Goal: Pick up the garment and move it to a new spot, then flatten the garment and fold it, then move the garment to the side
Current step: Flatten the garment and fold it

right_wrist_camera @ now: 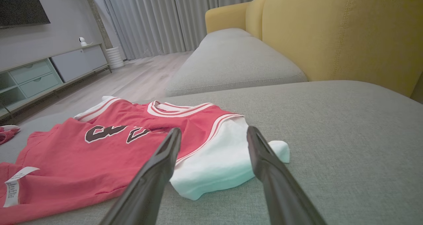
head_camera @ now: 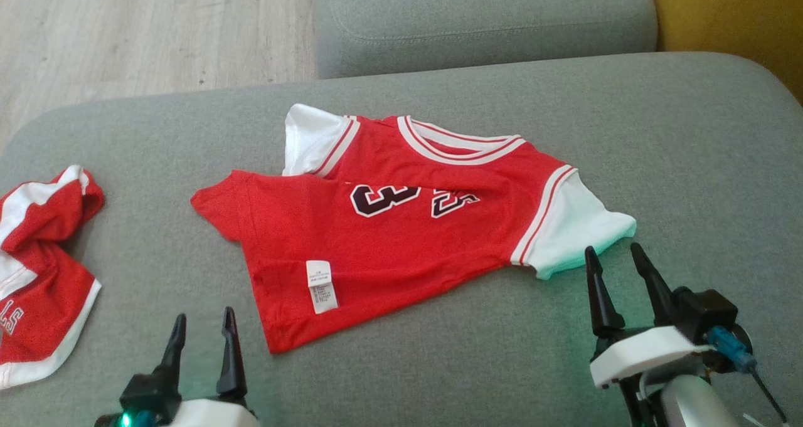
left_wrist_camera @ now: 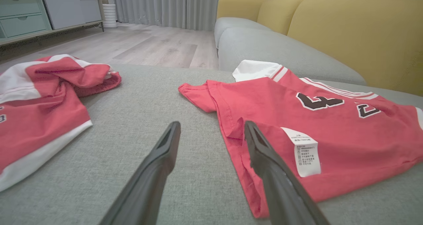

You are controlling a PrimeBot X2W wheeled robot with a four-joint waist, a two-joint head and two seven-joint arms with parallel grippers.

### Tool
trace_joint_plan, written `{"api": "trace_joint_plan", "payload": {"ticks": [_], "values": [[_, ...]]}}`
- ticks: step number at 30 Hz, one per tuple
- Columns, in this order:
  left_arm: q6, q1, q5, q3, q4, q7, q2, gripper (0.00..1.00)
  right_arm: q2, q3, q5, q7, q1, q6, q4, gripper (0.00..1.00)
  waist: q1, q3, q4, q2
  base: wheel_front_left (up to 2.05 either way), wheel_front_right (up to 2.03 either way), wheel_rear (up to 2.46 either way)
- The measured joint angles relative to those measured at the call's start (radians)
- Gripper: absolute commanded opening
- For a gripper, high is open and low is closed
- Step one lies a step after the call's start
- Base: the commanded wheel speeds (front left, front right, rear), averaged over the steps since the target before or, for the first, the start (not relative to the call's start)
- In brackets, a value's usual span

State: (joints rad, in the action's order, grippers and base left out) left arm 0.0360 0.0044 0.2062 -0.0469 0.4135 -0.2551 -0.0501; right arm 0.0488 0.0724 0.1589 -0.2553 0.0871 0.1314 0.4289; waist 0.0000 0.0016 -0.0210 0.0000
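Across the middle of the head view, a red mesh basketball jersey with white sleeves and a red-and-white striped collar (head_camera: pixel 389 239) lies spread on a broad grey fabric sofa cushion (head_camera: pixel 690 163), its collar toward the top of the frame. A flap of its red cloth is folded over the lower and left part, so a small white care label (head_camera: pixel 321 286) faces up and the dark numerals on the chest are partly covered. At the lower left of the frame the left gripper (head_camera: pixel 204 314) sits low over bare cushion, its two dark fingers spread wide with nothing between them; in the left wrist view the folded hem runs just beside one finger. At the lower right the right gripper (head_camera: pixel 613 248) also stands wide apart and empty, its tips just below the jersey's white sleeve at the right; whether they touch the cloth cannot be told. A second crumpled red-and-white garment (head_camera: pixel 44 270) lies at the left edge, well apart from the jersey. Behind, along the top of the frame, are another grey seat cushion (head_camera: pixel 483 19), a pale wooden floor (head_camera: pixel 125 32) at upper left and a yellow sofa back (head_camera: pixel 734 13) at upper right.
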Motion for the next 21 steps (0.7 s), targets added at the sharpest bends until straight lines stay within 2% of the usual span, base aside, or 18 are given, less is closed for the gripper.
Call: {"api": "trace_joint_plan", "payload": {"ticks": [9, 12, 16, 21], "values": [[0.005, 0.01, -0.01, 0.014, 0.008, 0.0, 0.001, 1.0, 0.0, -0.001, 0.009, 0.0, -0.001, 0.0, 0.021, 1.0, 0.0, -0.01, 0.005, 0.0, 0.0, 0.0, 0.0], [0.019, 0.012, 0.014, 0.004, 0.015, 0.0, 0.001, 1.0, 0.0, -0.001, 0.009, 0.0, -0.001, 0.0, 0.021, 1.0, 0.0, -0.009, 0.004, 0.0, 0.0, 0.0, 0.0], [0.064, 0.011, 0.099, -0.061, 0.063, 0.0, 0.0, 1.0, 0.0, 0.001, 0.008, 0.0, -0.001, 0.0, 0.035, 1.0, 0.0, 0.004, 0.005, 0.0, 0.0, 0.0, 0.0], [0.089, -0.03, 0.19, -0.153, 0.145, 0.0, 0.002, 1.0, 0.0, 0.005, -0.003, 0.0, -0.001, 0.0, 0.044, 1.0, 0.0001, 0.036, 0.003, 0.0, 0.0, 0.0, 0.0]]}}
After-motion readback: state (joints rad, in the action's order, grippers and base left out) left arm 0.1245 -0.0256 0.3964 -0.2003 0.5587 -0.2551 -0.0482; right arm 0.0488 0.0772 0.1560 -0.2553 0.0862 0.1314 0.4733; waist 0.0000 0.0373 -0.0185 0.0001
